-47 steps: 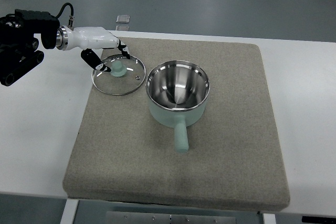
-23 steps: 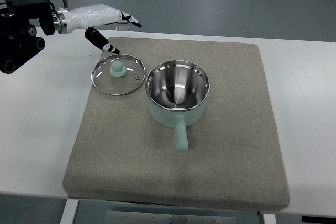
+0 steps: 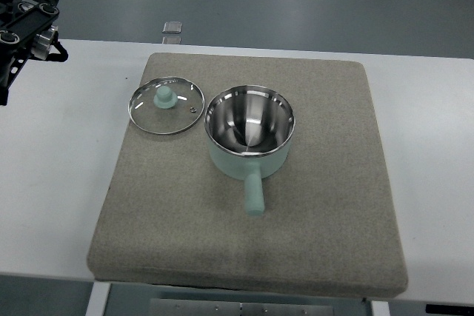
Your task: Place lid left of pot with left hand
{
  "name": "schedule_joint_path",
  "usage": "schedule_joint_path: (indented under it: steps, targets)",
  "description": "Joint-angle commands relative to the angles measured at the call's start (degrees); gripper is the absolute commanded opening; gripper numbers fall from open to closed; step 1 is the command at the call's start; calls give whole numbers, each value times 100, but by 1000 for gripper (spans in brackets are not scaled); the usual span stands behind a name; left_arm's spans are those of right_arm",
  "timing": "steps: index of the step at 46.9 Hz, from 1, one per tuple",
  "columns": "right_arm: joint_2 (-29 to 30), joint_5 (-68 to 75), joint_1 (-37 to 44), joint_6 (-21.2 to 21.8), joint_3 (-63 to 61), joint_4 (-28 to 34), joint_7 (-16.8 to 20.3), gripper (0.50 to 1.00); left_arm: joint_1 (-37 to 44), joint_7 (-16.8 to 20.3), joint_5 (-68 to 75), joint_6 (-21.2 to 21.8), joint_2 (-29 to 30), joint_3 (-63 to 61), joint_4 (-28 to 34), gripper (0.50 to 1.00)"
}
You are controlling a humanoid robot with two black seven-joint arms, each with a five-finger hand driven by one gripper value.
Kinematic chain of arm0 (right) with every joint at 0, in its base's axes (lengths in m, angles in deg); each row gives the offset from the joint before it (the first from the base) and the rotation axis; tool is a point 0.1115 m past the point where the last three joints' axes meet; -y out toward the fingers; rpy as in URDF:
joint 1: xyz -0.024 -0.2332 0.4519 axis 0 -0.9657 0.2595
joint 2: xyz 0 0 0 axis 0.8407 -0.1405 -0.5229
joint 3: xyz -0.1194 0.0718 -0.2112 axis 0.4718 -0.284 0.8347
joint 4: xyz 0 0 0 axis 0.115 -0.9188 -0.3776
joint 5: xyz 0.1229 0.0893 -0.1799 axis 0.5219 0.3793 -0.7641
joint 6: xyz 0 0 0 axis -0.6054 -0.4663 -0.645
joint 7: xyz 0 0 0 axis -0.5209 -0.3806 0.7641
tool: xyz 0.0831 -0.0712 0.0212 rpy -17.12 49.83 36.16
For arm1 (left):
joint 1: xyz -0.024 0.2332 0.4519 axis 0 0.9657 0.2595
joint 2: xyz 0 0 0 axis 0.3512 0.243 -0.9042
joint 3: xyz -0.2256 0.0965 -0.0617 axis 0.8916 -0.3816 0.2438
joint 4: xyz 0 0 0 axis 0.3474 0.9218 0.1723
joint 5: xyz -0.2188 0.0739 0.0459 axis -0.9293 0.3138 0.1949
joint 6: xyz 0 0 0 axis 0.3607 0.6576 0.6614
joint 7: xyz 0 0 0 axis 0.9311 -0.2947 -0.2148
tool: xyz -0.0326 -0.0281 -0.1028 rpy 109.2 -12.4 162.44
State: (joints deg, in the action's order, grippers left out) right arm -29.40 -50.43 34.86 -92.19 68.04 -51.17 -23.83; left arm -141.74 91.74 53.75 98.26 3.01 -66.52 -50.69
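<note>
Lid (image 3: 167,105): glass, flat on grey mat (image 3: 252,175), centre-left of frame, just left of pot (image 3: 249,132), rims nearly touching.

Left arm (image 3: 26,16): upper-left corner; hand out of frame, finger state cannot be told.

Risk: nudging the pot would knock the lid, given the narrow gap.

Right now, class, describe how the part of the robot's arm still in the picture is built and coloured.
Only a corner of the left arm shows, at the top left. It is a black, angular mechanical frame with round silver bolts or joint caps, a silver ring at the very top edge and a thin black cable looping at its right side. The hand itself is out of view, and no right arm appears.
</note>
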Motion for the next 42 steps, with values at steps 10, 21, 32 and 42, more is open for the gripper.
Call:
schedule_joint_path:
  steps: [10, 21, 32, 42]
  targets:
    - [0, 2, -6, 0, 0, 0, -1, 924, 32, -988, -2208, -1283, -189, 76, 684, 958]
    - [0, -7, 3, 0, 0, 0, -1, 924, 313, -1005, -2525, -2293, -286, 549, 992, 960]
    - [0, -7, 3, 0, 0, 0, -1, 924, 700, -1005, -2525, -3050, -409, 1113, 1107, 964]
    - [0, 2, 3, 0, 0, 0, -1, 924, 972, -1005, -2534, -3296, -540, 1604, 1107, 966]
